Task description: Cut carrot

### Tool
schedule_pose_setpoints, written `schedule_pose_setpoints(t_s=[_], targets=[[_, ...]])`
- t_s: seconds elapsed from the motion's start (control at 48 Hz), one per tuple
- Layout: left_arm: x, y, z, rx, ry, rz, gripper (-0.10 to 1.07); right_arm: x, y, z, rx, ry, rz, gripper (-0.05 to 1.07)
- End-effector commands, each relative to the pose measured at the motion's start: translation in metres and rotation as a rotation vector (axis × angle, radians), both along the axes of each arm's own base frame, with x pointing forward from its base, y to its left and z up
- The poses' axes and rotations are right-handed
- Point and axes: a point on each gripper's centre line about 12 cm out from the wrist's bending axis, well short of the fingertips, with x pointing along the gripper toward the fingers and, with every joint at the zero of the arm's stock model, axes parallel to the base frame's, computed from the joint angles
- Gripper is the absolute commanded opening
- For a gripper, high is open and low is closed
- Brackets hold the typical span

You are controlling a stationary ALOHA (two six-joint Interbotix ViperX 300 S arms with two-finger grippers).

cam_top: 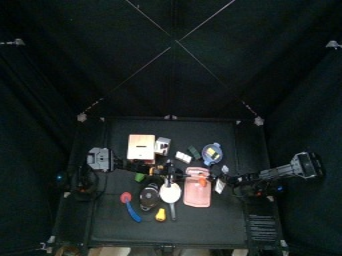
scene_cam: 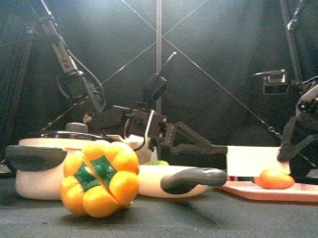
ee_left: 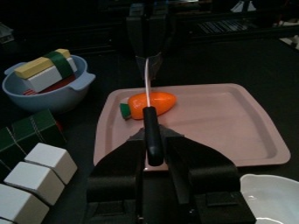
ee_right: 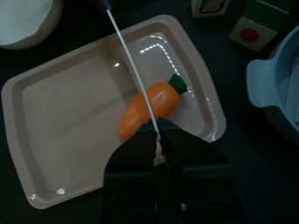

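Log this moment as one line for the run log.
phase: handing knife between grippers | carrot: whole, lying on pink board | knife: blade lined over carrot's middle

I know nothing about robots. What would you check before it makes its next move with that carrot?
1. The carrot lies on the pink board, away from the rim: ok.
2. The knife handle sits between the jaws of the left tool: ok.
3. The blade lines up across the carrot: ok.
4. Blade already touching the carrot: cannot tell.
5. Something steadies the carrot against rolling: not ok, nothing grips it.
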Motion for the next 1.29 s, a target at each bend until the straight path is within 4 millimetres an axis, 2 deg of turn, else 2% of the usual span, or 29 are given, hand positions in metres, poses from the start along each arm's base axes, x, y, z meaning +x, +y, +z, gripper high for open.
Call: schedule_pose_setpoints(t_s=[0.0, 0.458, 1.271], targets=[[0.002, -0.005, 0.009, 0.003, -0.024, -0.013, 0.56, -0.001, -0.003, -0.003, 0.003, 0.013, -0.026, 0.29], [0.001, -0.002, -0.003, -0.052, 0.007, 0.000, 0.56, 0.000, -0.003, -0.006, 0.008, 0.031, -0.025, 0.29], [0.001, -0.002, -0.004, -0.053, 0.012, 0.003, 0.56, 0.002, -0.004, -0.015, 0.020, 0.076, -0.047, 0.29]])
